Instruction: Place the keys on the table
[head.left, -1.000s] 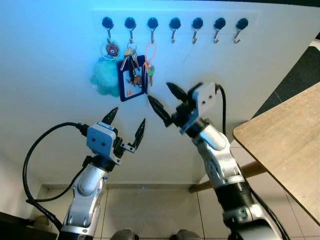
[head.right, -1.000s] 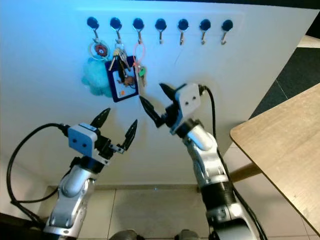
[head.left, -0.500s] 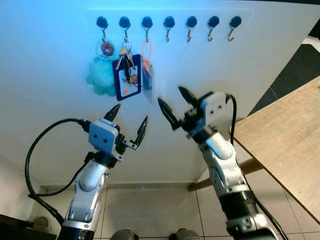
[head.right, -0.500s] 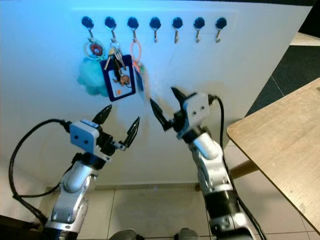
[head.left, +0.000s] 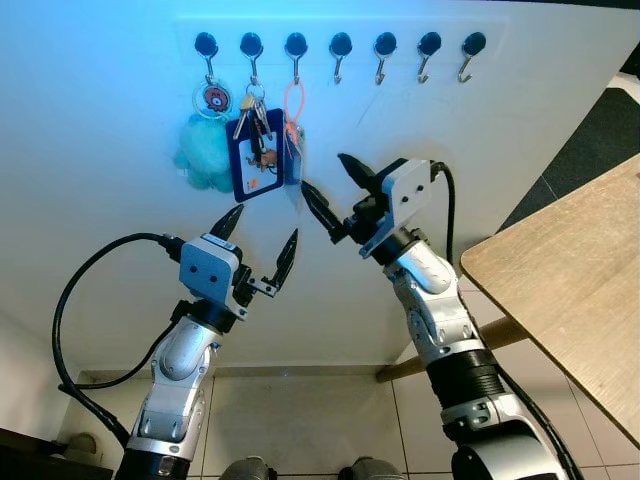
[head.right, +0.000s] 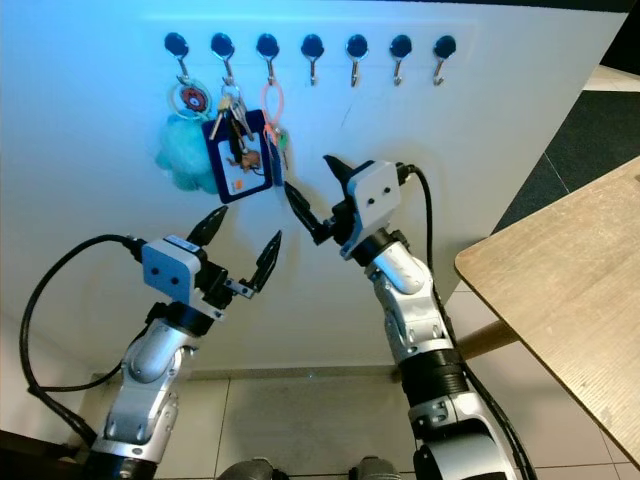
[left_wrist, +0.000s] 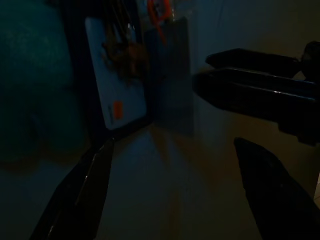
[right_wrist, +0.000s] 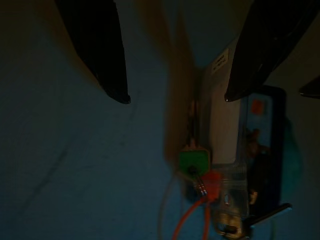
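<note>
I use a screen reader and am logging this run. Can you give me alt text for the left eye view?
The right end effector, open, reaches up beside an orange-looped key bunch on a white wall's hook rail. The left end effector, also open, waits lower down; a wooden table stands to the right.

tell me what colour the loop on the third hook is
Orange; the loop shows best in the left eye view, hanging from the third hook.

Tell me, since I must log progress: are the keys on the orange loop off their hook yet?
Not yet. The orange loop hangs from its hook; the open right gripper is beside the keys, not gripping.
</note>
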